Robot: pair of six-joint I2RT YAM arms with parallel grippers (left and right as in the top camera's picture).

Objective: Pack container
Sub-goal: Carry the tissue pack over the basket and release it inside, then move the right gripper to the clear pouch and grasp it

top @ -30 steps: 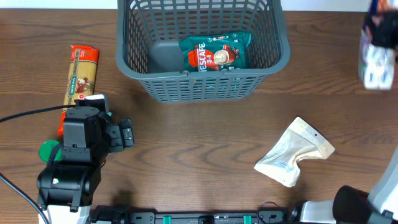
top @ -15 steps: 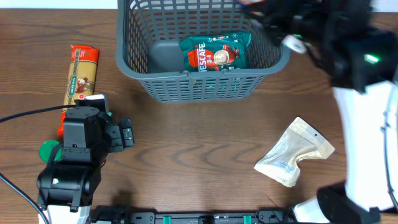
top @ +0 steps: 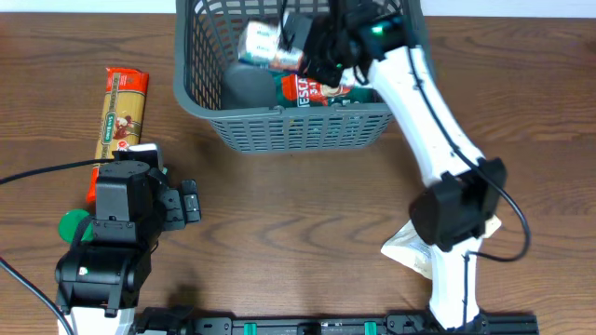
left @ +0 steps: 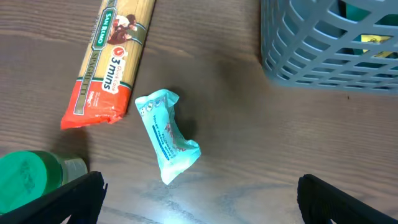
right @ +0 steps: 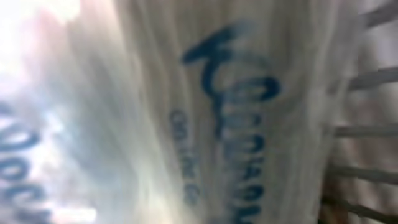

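Note:
The dark grey lattice container (top: 298, 130) stands at the back middle; its corner shows in the left wrist view (left: 323, 43). A green Nescafe pouch (top: 317, 90) lies inside it. My right gripper (top: 296, 48) reaches over the container, shut on a white packet with blue lettering (top: 261, 44) that fills the right wrist view (right: 186, 112) and hides the fingers there. My left gripper (left: 199, 199) is open and empty above the table, just in front of a teal packet (left: 168, 134).
An orange pasta pack (top: 123, 112) lies at the left, also in the left wrist view (left: 112, 59). A green-lidded jar (top: 73, 225) sits by the left arm. A beige pouch (top: 438, 237) lies at the front right, partly behind the right arm.
My right arm swung from the far right edge to over the container, carrying the white packet. The left arm has not moved.

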